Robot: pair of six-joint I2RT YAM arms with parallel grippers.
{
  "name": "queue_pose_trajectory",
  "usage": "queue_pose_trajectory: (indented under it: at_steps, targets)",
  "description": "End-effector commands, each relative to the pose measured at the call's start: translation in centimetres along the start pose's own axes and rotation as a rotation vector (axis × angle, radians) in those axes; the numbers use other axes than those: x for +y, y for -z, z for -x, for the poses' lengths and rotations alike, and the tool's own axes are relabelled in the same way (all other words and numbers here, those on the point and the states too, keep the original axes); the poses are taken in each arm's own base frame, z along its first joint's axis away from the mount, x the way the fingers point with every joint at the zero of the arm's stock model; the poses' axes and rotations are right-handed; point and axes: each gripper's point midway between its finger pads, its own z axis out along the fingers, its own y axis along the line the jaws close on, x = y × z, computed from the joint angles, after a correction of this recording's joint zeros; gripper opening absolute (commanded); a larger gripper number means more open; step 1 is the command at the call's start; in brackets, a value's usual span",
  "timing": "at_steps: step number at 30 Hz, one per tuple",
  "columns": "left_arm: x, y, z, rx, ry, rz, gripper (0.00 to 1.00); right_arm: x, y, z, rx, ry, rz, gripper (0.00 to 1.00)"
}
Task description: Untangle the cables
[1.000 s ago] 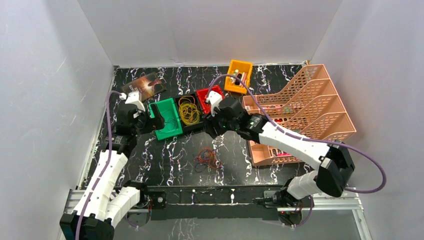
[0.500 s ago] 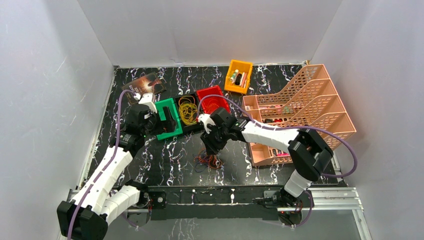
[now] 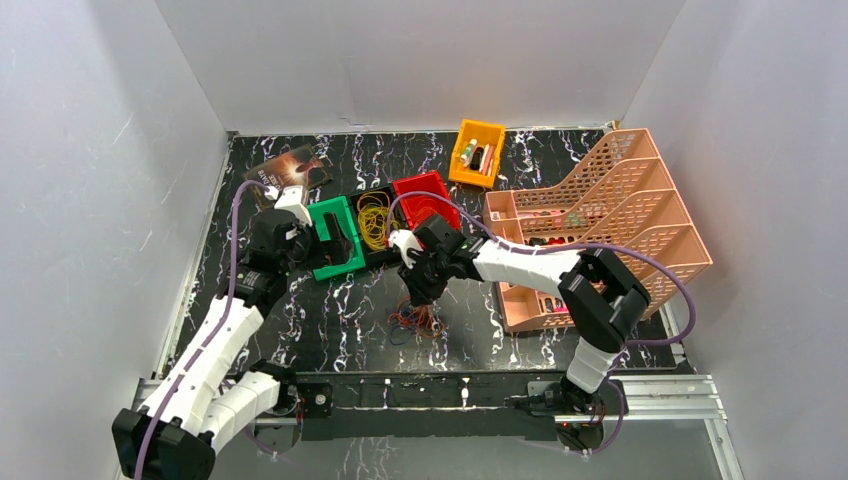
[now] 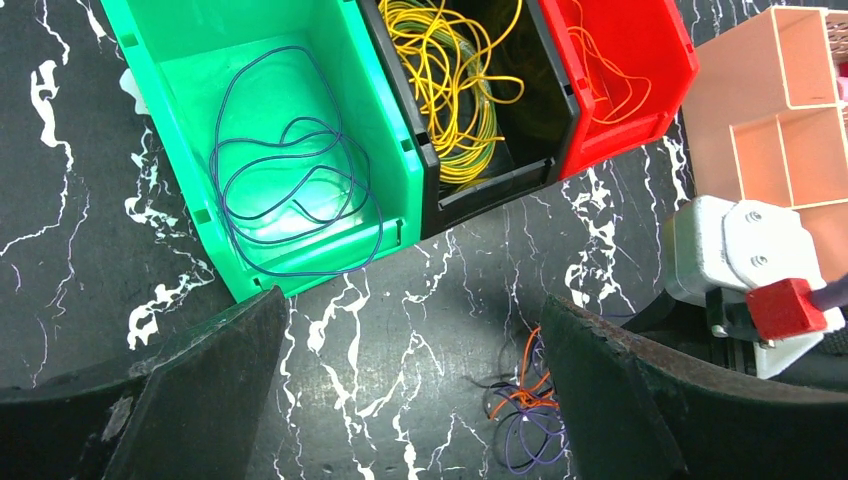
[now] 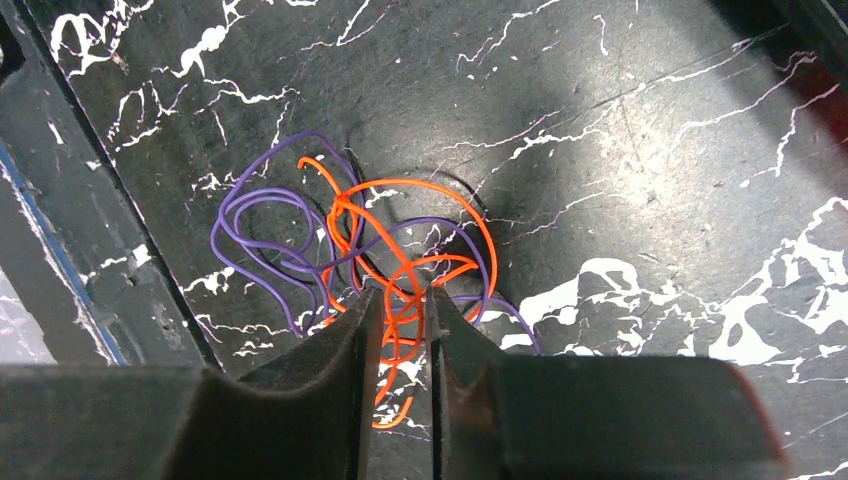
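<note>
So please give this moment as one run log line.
right gripper: nearly shut on orange cable in tangle | left gripper: open, empty, near green bin

A black, white-veined marble bench [image 3: 340, 310] carries a peach plastic tiered letter tray [image 3: 610, 215] at right; a small orange plastic bin [image 3: 477, 152] at rear; a dark printed card [image 3: 292, 165] rear left.

Four small bins: green [image 3: 333, 238], black [image 3: 377, 222], red [image 3: 425, 200], orange [image 3: 476, 153]; one peach rack [image 3: 610, 225].
</note>
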Motion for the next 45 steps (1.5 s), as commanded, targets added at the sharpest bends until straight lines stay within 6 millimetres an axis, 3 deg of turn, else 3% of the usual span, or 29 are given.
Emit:
queue_pose_trajectory:
  at_steps: [1, 5, 8, 15, 28, 34, 40, 45]
  targets:
    - [-0.7, 0.5, 0.1, -0.019, -0.009, -0.041, 0.99, -0.3, 0.5, 2.8, -0.075, 0.047, -0.006, 0.24]
    - [-0.9, 0.3, 0.2, -0.021, -0.004, -0.052, 0.98, 0.0, 1.4, 3.4, -0.115, 0.048, -0.019, 0.07]
    - [-1.2, 0.1, 0.4, -0.033, 0.022, -0.059, 0.98, -0.3, 2.4, 4.0, -0.170, 0.038, -0.063, 0.00]
    - [-3.2, 0.4, 0.7, -0.095, 0.032, -0.149, 0.98, -1.3, 5.9, 4.5, -0.273, -0.027, -0.193, 0.00]
    - [-9.1, -0.2, 0.1, -0.219, -0.021, -0.431, 0.98, -1.6, 13.8, 6.4, -0.509, -0.177, -0.202, 0.00]
    - [-13.5, 1.3, -1.2, -0.339, -0.153, -0.657, 0.98, -0.2, 15.2, 6.7, -0.527, -0.187, -0.151, 0.00]
    - [-17.1, 2.3, -3.4, -0.367, -0.387, -0.784, 0.98, 1.7, 16.6, 6.7, -0.526, -0.143, -0.086, 0.00]
    - [-19.4, 2.8, -4.1, -0.388, -0.478, -0.854, 0.98, 2.3, 16.6, 6.5, -0.526, -0.135, -0.057, 0.00]
